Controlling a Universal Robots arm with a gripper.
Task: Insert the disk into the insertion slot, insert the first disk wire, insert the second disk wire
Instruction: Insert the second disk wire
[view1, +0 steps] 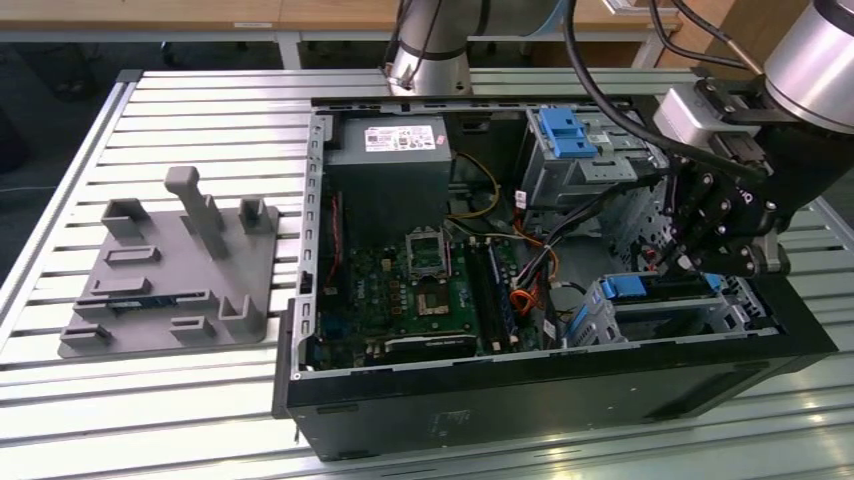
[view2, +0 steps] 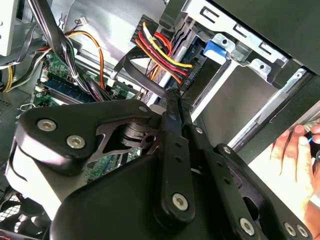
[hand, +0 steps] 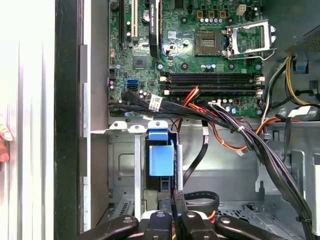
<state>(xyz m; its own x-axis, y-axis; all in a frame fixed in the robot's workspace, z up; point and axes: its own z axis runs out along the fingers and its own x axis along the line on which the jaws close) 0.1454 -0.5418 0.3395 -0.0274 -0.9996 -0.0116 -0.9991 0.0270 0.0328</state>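
Note:
The disk, in its blue frame (view1: 625, 290), sits inside the silver insertion slot (view1: 727, 312) at the near right of the open computer case. In both wrist views its blue tab (hand: 161, 156) (view2: 218, 48) faces the gripper. My gripper (view1: 683, 268) hangs just over the disk's end, its fingers closed together (hand: 171, 196) (view2: 173, 92) on the end of a black flat disk wire (hand: 202, 199) (view2: 131, 61) that loops away. A connector with red, yellow and orange wires (view2: 167, 52) lies against the disk's end beside the fingertips.
A taller cage with a blue latch (view1: 567, 130) stands behind the slot. A thick black cable bundle (hand: 250, 140) crosses over the motherboard (view1: 427, 285). A person's hand (view2: 295, 155) rests outside the case wall. A grey fixture plate (view1: 160, 270) lies on the exterior view's left.

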